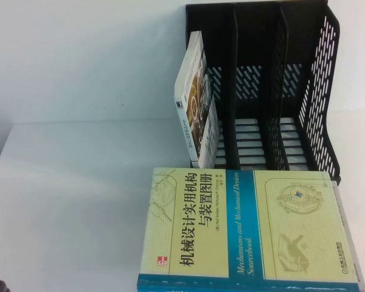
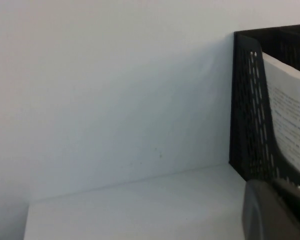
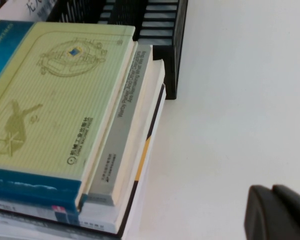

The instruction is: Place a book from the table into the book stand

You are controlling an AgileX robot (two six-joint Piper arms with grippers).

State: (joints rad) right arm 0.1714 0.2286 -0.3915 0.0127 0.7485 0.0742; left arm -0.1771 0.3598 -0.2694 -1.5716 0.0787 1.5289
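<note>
High view: book point(image 1: 196, 100) leans in book stand point(image 1: 304, 91), apart from closed left tool point(image 2: 277, 212); right tool's point(image 3: 280, 212) state unclear.

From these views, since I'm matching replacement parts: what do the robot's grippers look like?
Little shows. The left gripper appears as dark grey, smooth, rounded matte finger ends, shut together, near the black perforated plastic book stand. The right gripper shows similar black rounded ends above the white table. No cables or markings visible.

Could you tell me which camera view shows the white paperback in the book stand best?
The high view: the book stands tilted in the book stand's leftmost slot, cover visible. The left wrist view shows only its white back cover; the right wrist view, a cropped corner.
</note>
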